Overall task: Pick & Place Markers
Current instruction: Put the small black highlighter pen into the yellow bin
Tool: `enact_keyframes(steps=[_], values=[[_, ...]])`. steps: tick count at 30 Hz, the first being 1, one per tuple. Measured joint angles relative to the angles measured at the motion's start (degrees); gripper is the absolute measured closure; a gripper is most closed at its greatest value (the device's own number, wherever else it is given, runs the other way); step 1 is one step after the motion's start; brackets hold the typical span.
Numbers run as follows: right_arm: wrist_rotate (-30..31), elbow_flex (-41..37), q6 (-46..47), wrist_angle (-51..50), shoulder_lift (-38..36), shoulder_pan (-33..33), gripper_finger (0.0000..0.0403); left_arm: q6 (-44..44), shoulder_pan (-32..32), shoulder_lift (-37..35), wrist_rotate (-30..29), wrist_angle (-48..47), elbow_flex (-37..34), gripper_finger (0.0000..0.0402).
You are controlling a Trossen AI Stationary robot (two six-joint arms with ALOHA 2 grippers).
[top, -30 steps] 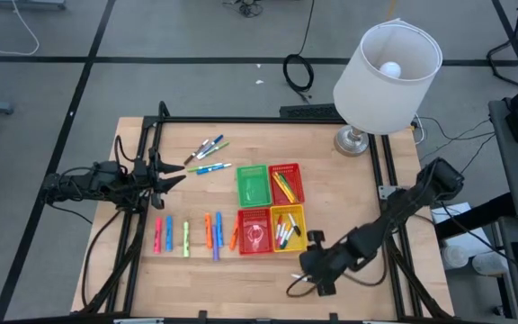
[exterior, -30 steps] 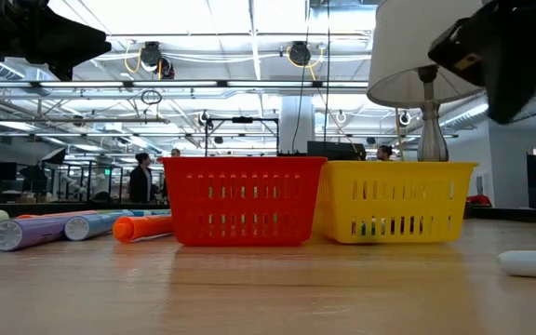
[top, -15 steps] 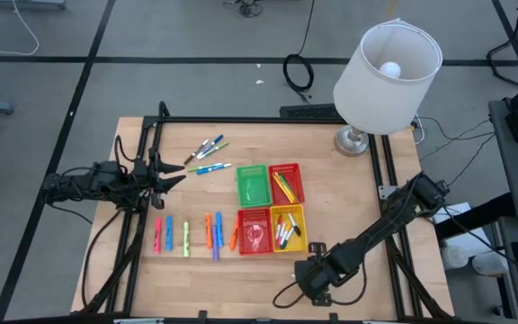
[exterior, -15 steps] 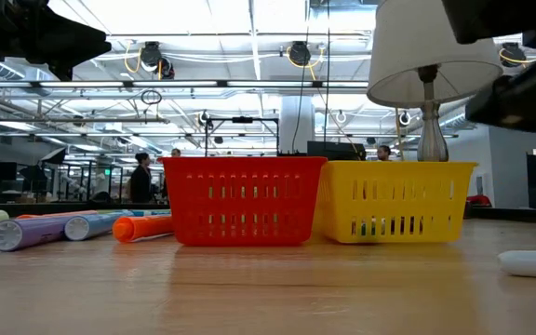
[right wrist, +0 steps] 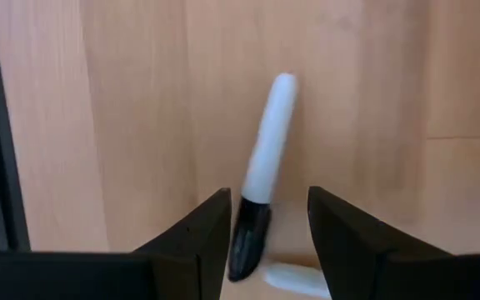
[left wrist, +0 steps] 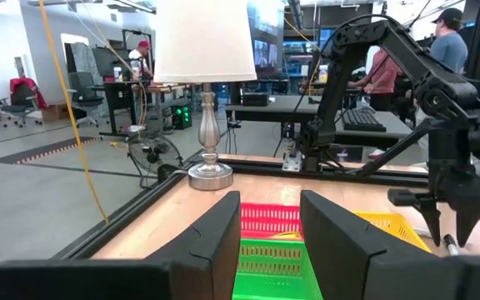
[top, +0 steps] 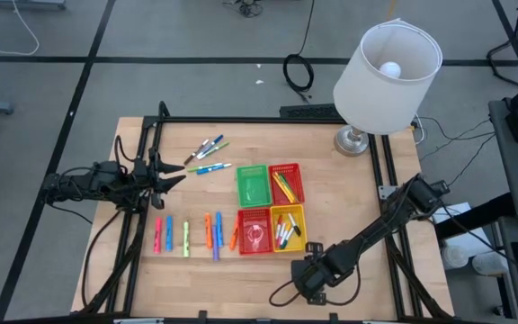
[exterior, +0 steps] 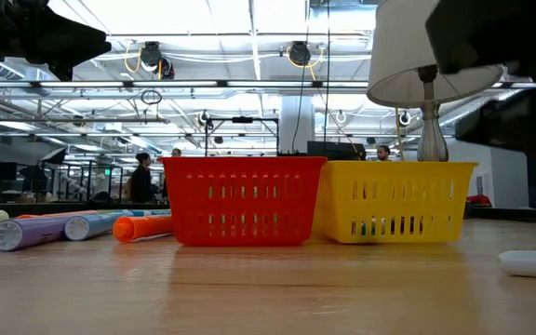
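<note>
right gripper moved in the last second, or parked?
Yes. In the high view the right gripper has shifted toward the table's near edge and slightly left, away from the yellow basket, and now hangs open over a white marker with a black cap.

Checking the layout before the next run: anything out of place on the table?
Two strays: a white marker with a black cap and a second white marker lie on bare wood near the table's front right, apart from the sorted rows and the baskets. The right claw hangs open directly above them. The left claw waits at the left edge.
</note>
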Motion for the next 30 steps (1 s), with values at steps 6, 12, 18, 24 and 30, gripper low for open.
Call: enact_keyframes(steps=[6, 12, 18, 24, 30], values=[[0.19, 0.17, -0.04, 0.01, 1.89, 0.17, 0.0252, 0.01, 0.02, 0.01, 0.00, 0.02, 0.00, 0.0268], [0.41, 0.17, -0.02, -2.60, 1.96, -0.31, 0.0261, 0.01, 0.01, -0.01, 0.00, 0.00, 0.00, 0.0268], [1.49, 0.14, -0.04, -4.08, 2.02, -0.53, 0.0282, 0.01, 0.01, 0.00, 0.00, 0.02, 0.00, 0.0268], [2.67, 0.07, -1.08, -6.21, 2.20, -1.11, 0.0293, 0.01, 0.01, -0.01, 0.00, 0.00, 0.00, 0.0268], [2.91, 0.00, -2.98, -5.84, 2.20, -1.33, 0.0294, 0.01, 0.00, -0.01, 0.00, 0.00, 0.00, 0.0268]])
